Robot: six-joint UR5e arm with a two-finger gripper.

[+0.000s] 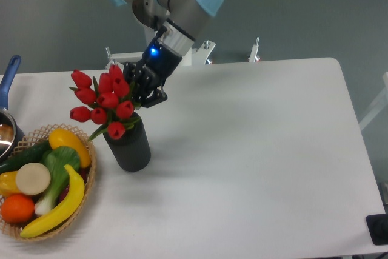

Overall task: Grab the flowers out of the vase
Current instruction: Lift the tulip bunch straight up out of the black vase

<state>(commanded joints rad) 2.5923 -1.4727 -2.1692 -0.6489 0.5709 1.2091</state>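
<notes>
The flowers [102, 104] are gripped by the clenched claw [140, 88] just above the mouth of the vase [127, 147], which stands on the worktop [254, 150].

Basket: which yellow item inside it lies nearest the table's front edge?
The banana, long and curved along the basket's right rim; the yellow pepper and the other yellow piece sit farther back.

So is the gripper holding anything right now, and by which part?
Apparently yes: the gripper seems shut on the bunch of red tulip flowers at the right side, though the contact is partly hidden.
</notes>
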